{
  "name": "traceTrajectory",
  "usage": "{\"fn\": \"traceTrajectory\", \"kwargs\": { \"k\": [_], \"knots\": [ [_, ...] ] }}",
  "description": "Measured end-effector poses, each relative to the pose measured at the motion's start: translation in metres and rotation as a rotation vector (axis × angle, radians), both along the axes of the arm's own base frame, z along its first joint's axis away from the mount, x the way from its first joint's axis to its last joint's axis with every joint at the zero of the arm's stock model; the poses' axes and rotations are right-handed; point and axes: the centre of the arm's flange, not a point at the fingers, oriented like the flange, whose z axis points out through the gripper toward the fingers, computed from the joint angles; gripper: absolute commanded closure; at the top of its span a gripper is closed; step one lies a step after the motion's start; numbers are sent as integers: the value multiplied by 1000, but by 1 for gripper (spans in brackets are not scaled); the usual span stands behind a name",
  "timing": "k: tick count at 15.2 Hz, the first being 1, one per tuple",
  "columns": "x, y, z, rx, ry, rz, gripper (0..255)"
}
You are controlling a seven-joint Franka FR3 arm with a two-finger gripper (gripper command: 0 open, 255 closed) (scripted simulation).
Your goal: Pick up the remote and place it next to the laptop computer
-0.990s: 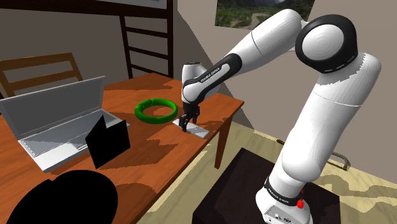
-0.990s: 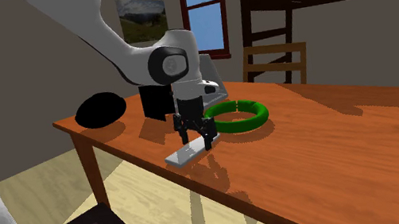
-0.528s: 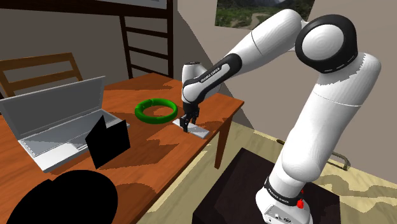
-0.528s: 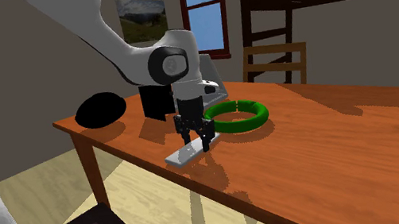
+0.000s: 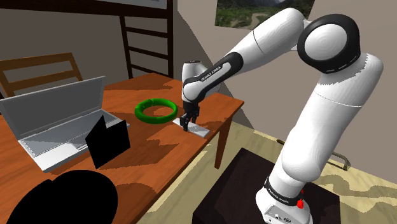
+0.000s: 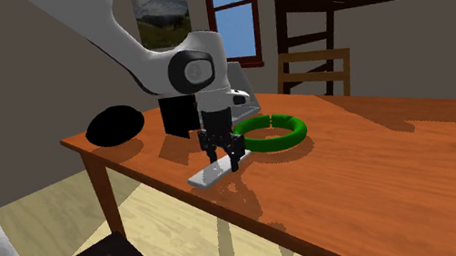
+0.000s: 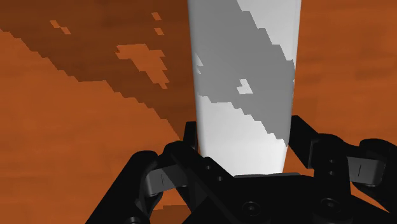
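My all-black two-finger gripper [image 5: 186, 125] hangs pointing down at the orange-brown wooden table [image 5: 149, 156], near the table edge closest to my stand. Hand is narrow, clamped around the flat light grey rectangular remote [image 7: 245, 76]: my fingers [image 7: 304, 137] press on its two long sides and the slab sticks out lengthwise past them. Remote sits low at the tabletop; I can't tell if it rests on the wood or is a touch off it. Glossy green ring [image 5: 154, 102] lies flat just beside the remote, on the shoulder view's left of it, not touching. Open grey laptop computer [image 5: 57, 121] is well apart from the remote, further to the shoulder view's left, lid up. Black angular box [image 5: 108, 141] stands at the laptop's near corner, roughly between laptop and remote. Black rounded blob [image 5: 63, 198] sits on the table at the shoulder view's lower left. Brown wooden chair [image 5: 38, 71] stands behind the laptop, dark ladder [image 5: 146, 38] by the wall past the table
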Motion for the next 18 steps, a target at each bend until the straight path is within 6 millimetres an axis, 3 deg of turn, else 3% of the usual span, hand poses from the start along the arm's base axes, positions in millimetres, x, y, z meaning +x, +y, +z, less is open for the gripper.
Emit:
{"fn": "traceTrajectory", "kwargs": {
  "k": [18],
  "knots": [
    [3, -1, 94, 0, 0, 0, 255]
  ]
}}
